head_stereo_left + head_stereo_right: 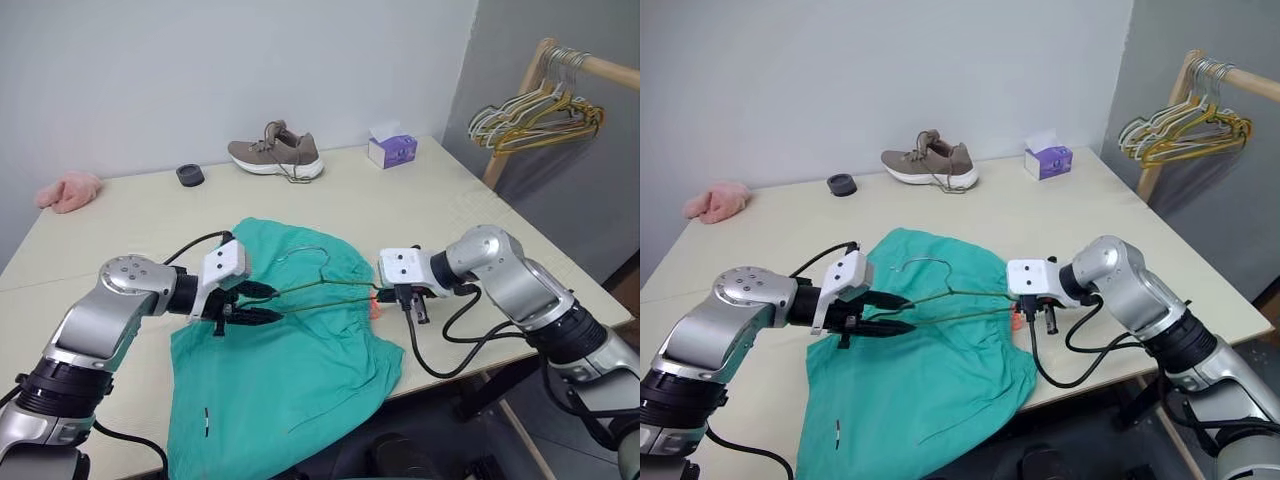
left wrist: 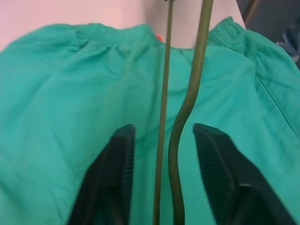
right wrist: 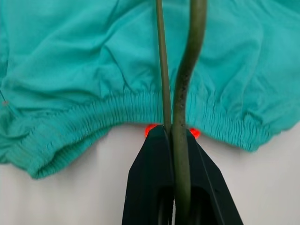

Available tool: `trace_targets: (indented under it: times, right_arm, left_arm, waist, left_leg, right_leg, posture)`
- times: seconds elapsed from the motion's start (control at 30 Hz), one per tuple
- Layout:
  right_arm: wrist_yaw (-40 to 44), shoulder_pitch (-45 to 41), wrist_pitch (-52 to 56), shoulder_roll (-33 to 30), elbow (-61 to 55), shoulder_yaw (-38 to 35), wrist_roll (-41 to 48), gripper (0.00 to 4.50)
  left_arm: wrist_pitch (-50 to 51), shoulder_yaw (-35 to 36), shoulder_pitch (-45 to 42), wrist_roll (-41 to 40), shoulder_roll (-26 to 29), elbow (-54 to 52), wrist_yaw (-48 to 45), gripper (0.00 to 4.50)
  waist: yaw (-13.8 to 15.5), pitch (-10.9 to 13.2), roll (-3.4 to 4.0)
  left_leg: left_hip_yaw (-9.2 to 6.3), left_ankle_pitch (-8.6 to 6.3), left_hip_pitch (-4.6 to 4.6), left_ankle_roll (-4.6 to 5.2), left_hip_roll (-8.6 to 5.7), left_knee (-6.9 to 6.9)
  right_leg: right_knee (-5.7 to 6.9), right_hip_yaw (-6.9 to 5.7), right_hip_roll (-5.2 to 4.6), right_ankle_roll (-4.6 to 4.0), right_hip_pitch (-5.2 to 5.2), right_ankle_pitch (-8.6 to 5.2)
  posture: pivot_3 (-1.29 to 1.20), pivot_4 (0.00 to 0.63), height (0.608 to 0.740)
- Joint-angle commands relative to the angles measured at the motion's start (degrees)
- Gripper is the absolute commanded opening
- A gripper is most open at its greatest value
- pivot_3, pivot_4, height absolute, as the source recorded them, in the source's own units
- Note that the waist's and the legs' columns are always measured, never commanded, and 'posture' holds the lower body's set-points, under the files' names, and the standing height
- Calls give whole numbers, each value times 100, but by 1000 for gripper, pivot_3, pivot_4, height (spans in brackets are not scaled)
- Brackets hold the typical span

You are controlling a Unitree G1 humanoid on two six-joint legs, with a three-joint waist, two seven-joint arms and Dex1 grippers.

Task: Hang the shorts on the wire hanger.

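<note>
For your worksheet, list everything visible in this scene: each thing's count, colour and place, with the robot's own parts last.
Teal-green cloth shorts: one, front table edge.
Thin olive-gold wire hanger: one, over the shorts.
Brown lace-up shoe: one, far side.
Purple tissue box: one, right of the shoe.
Black round lid: one, left of the shoe.
Pink fluffy cloth: one, far left.
Yellow and silver hangers: a cluster, wooden rail.
Beige table: one.
Left gripper: open around the hanger's wires.
Right gripper: shut on the hanger.

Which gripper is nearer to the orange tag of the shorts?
Right. The right gripper, shut on the wire hanger, is just at the orange tag; the left gripper is across the shorts.
</note>
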Motion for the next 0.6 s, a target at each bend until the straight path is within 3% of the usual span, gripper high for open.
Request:
trace_targets:
  times: [0.03, 0.33, 0.43, 0.53, 0.6]
  right_arm:
    - [54, 52, 67, -202, -285, -347, 154, 0]
    - [-222, 992, 1140, -791, -509, -1344, 697, 0]
    - [-366, 1449, 1641, -979, -700, -1766, 990, 0]
    - [-564, 1979, 2232, -1074, -907, -2271, 1338, 0]
    - [-730, 2313, 2553, -1083, -995, -2581, 1536, 0]
  left_arm:
    - [12, 518, -177, -184, -77, 254, 299, 3117]
    - [-15, 1428, 50, -306, 3, 1075, 748, 3117]
    - [60, 1441, 365, -374, 34, 968, 580, 3641]
    - [4, 1398, 674, -387, -4, 718, 494, 4461]
    - [-117, 1358, 801, -346, -37, 628, 476, 4461]
  waist:
    - [-2, 0, 0]
    - [-16, -2, -2]
    - [-17, -2, -2]
    - [-18, -2, -3]
    - [-15, -2, -3]
  left_leg:
    - [0, 0, 0, 0, 0, 1]
    - [0, 0, -1, 0, 0, 1]
    - [1, 0, -2, 0, -1, 1]
    - [2, -1, -2, 0, 0, 0]
    - [2, -1, -2, 0, 0, 0]
  right_leg:
    - [1, 0, 0, 1, 0, 0]
    - [-1, 0, -1, 5, 1, -3]
    - [-1, 0, -2, 5, 0, -3]
    - [-1, 1, -3, 6, 0, -4]
    - [0, 1, -3, 9, 0, -5]
  posture:
    - [-273, 0, 740]
    - [-281, 0, 740]
    - [-294, 0, 740]
    - [-302, 0, 740]
    - [-307, 0, 740]
